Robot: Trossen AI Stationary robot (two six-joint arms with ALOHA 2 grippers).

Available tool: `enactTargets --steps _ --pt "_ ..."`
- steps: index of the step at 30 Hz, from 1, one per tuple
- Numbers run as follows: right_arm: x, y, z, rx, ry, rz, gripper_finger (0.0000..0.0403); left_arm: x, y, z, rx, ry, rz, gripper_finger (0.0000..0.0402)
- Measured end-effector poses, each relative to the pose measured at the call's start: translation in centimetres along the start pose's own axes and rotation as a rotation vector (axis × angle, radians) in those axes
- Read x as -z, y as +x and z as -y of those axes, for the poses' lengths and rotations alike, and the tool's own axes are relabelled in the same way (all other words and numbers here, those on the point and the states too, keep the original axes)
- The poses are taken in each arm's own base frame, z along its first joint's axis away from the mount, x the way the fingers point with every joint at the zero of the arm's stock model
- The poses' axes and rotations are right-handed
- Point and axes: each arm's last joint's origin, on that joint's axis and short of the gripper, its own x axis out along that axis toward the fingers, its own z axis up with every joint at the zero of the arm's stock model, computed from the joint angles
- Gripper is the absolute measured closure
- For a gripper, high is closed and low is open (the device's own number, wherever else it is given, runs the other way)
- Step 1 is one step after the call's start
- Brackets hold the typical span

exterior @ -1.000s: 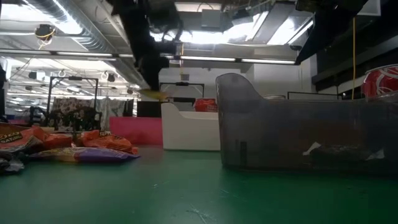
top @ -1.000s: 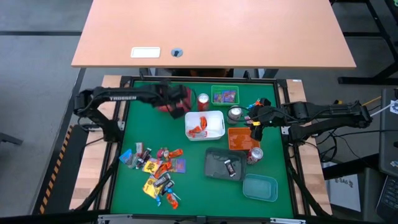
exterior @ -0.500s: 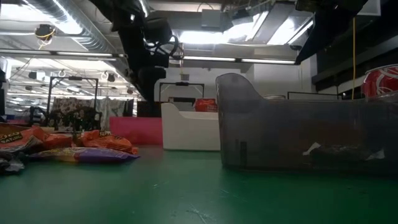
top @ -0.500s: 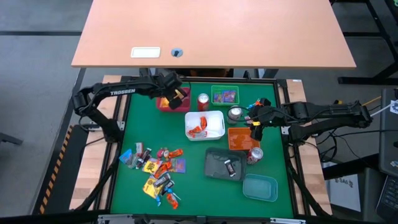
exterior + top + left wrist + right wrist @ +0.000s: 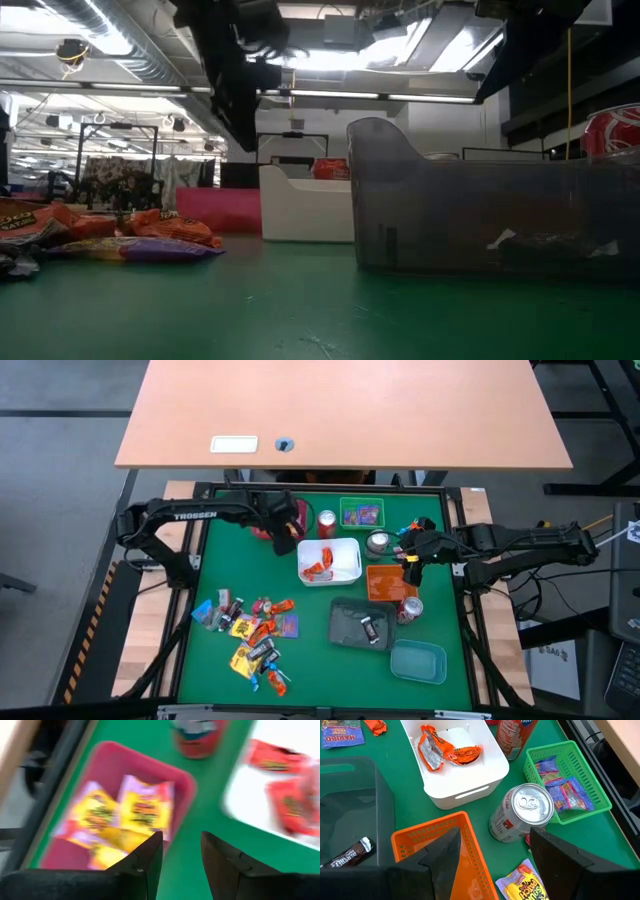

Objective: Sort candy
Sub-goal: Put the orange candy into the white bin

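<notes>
The left gripper (image 5: 181, 851) hangs with fingers slightly apart and empty over the pink plastic tray (image 5: 266, 526) of yellow wrapped sweets (image 5: 145, 810) at eleven o'clock on the green surface (image 5: 310, 620). The right gripper (image 5: 492, 851), spread wide and empty, hovers at three o'clock above the orange mesh tray (image 5: 440, 845). Loose wrapped candy (image 5: 255, 635) lies at seven o'clock.

Glossy crinkled candy (image 5: 449, 754) wrappers, a smooth white plastic tray (image 5: 470, 782), a shiny metal can (image 5: 520, 817).

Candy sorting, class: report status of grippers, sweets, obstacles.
Left gripper open, empty, above pink tray holding yellow candy. Right gripper open beside silver can. Loose candy pile awaits.
</notes>
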Motion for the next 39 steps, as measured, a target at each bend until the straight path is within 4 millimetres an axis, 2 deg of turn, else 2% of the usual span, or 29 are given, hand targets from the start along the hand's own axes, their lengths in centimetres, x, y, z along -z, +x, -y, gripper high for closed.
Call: enactTargets --steps 7,13,17,25,30,39 --pt "0.0 0.0 0.0 0.0 0.0 0.0 0.0166 1.1 -1.1 4.9 0.248 -0.012 -0.073 0.028" --pt "0.0 0.0 0.0 0.0 0.0 0.0 0.0166 2.9 -2.0 9.2 0.286 0.043 -0.095 0.028" --pt "0.0 0.0 0.0 0.0 -0.001 -0.001 0.0166 4.4 -2.1 11.2 0.268 0.04 -0.118 0.028" --pt "0.0 0.0 0.0 0.0 -0.001 -0.001 0.0166 6.5 -1.6 13.4 0.294 -0.022 -0.128 0.028" --pt "0.0 0.0 0.0 0.0 -0.001 -0.001 0.0166 7.6 -0.5 14.4 0.344 -0.042 -0.097 0.028" --pt "0.0 0.0 0.0 0.0 -0.001 -0.001 0.0166 10.8 2.3 14.7 0.362 -0.04 -0.094 0.028"
